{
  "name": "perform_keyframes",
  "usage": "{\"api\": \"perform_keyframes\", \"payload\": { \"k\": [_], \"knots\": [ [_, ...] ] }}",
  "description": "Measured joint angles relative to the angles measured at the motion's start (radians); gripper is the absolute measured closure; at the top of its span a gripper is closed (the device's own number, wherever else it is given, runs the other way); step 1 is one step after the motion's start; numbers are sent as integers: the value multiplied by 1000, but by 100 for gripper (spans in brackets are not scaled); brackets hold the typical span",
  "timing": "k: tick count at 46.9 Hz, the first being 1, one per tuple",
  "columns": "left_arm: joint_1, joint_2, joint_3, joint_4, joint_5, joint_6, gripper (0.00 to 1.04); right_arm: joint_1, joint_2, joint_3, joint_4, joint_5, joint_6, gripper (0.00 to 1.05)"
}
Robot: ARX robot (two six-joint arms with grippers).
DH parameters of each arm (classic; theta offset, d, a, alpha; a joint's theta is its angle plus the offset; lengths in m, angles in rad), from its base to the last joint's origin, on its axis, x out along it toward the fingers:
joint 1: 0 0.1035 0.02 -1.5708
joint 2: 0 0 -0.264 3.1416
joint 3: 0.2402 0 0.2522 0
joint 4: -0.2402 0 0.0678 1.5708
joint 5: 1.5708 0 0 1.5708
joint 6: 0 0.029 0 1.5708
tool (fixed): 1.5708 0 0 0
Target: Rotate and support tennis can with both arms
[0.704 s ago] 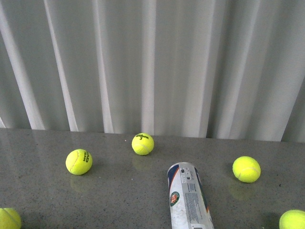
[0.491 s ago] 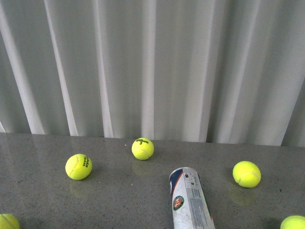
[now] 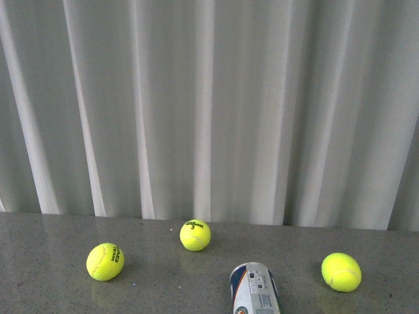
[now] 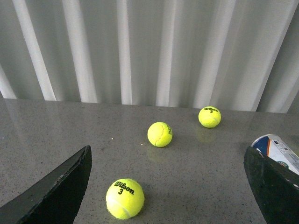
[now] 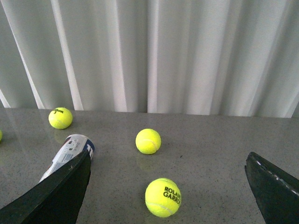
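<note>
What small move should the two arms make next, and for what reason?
Probably bring the left gripper and the right gripper inward to the tennis can. Both stand open and empty; the can lies on its side on the table, outside the fingers of each.

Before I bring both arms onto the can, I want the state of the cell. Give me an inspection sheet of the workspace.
Surface: grey speckled tabletop, glossy, no spills seen.
Job's things: tennis can lies on its side, one end towards the curtain, cut off by the front view's lower edge; nothing grips it.
Clutter: three tennis balls loose around the can in the front view; a further Wilson ball and a Roland Garros ball show in the wrist views.
Grippers: left gripper open, empty; right gripper open, empty.
Cables: nothing seen.
Surroundings: white pleated curtain behind the table.
</note>
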Motion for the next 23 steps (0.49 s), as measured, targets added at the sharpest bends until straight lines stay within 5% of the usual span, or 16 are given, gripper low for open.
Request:
{"api": "perform_keyframes", "payload": {
  "k": [19,23],
  "knots": [
    [0,0,0,0,0,0,7,0,2,0,-2,-3,1,7],
    [0,0,0,0,1,0,7,-61,206,126,-240,-161,40,7]
  ]
}}
